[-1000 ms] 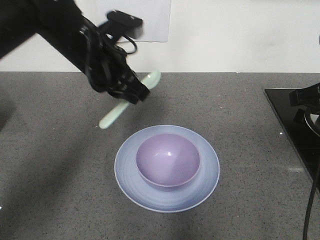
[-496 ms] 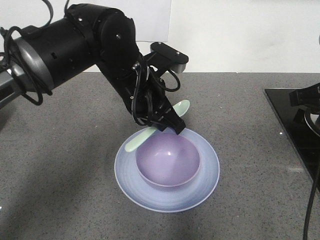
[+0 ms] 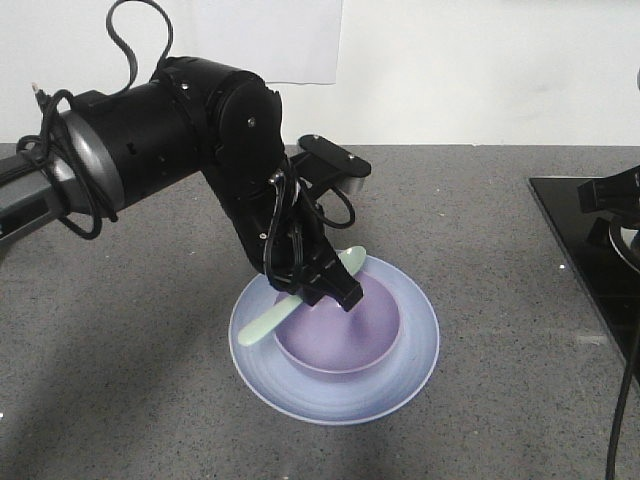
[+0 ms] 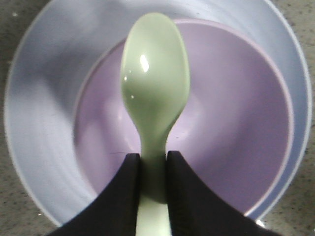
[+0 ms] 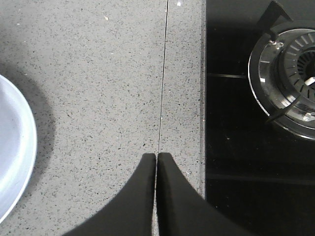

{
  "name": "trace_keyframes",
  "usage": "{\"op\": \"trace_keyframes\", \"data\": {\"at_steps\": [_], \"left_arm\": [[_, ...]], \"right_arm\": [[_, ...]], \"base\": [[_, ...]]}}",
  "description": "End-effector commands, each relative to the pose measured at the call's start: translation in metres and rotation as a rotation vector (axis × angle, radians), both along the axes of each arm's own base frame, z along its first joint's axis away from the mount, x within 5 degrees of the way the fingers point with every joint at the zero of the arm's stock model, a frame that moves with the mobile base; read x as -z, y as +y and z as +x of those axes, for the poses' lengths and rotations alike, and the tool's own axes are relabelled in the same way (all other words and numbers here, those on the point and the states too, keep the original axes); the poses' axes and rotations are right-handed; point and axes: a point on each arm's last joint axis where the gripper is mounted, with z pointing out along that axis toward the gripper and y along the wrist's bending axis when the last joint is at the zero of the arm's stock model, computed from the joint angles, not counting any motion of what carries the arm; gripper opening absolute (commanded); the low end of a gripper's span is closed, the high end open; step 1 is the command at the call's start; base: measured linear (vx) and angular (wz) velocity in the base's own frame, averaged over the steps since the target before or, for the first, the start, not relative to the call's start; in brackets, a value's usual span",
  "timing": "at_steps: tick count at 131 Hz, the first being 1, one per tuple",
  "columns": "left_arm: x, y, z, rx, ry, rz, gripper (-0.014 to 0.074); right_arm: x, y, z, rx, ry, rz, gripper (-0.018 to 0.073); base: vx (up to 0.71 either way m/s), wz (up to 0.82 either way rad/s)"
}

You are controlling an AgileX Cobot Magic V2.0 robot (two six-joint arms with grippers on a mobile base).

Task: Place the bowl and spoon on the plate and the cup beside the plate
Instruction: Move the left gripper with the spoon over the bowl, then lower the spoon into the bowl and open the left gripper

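The lavender bowl [image 3: 355, 335] sits in the middle of the pale blue plate [image 3: 415, 365] on the grey counter. My left gripper [image 3: 335, 290] hangs over the bowl, shut on the neck of the mint-green spoon [image 3: 262, 325]. The spoon's handle sticks out to the lower left. In the left wrist view the spoon [image 4: 155, 83] points its scoop over the bowl [image 4: 231, 123], with the plate [image 4: 44, 98] around it. My right gripper [image 5: 156, 160] is shut on nothing above bare counter, right of the plate [image 5: 12, 147] edge. The cup is out of view.
A black stove top [image 3: 590, 260] with a round burner [image 5: 290, 83] lies at the counter's right side, under my right arm [image 3: 612, 192]. A thin seam [image 5: 163, 73] runs across the counter. A white wall stands behind.
My left arm has carried the spoon from up at the left down and rightward. It now sits lower, right over the bowl. The right arm has not moved.
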Motion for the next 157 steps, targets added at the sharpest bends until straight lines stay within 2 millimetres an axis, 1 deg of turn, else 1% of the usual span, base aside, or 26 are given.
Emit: {"op": "trace_keyframes", "data": {"at_steps": [1,19,34,50,99,121,148,157], "left_arm": [[-0.026,-0.001,-0.013,0.007,-0.025,-0.068,0.002],[-0.026,-0.008,-0.019,0.032,-0.029,-0.062,0.0024],[-0.018,-0.01,-0.023,0.049,-0.04,-0.007,0.0029],[-0.009,-0.012,-0.028,0.06,-0.012,0.011,0.0035],[-0.008,-0.012,-0.028,0.04,-0.007,0.016,0.0057],[-0.008,-0.01,-0.027,0.03,-0.017,0.029,0.0115],[-0.008,-0.01,-0.027,0.017,-0.014,0.027,0.0233],[-0.008,-0.01,-0.027,0.016,-0.014,0.026,0.0258]], "right_arm": [[-0.016,-0.001,-0.003,-0.001,-0.096,-0.003,-0.0007],[-0.016,-0.001,-0.003,-0.001,-0.096,-0.003,-0.0007],[-0.016,-0.001,-0.003,-0.001,-0.096,-0.003,-0.0007],[-0.016,-0.001,-0.003,0.0,-0.094,-0.004,-0.0007],[-0.016,-0.001,-0.003,0.0,-0.094,-0.004,-0.0007],[-0.016,-0.001,-0.003,0.0,-0.093,-0.004,-0.0007],[-0.016,-0.001,-0.003,0.0,-0.093,-0.004,-0.0007],[-0.016,-0.001,-0.003,0.0,-0.093,-0.004,-0.0007]], "base": [[0.0,0.0],[0.0,0.0],[0.0,0.0],[0.0,0.0],[0.0,0.0],[0.0,0.0],[0.0,0.0],[0.0,0.0]]}}
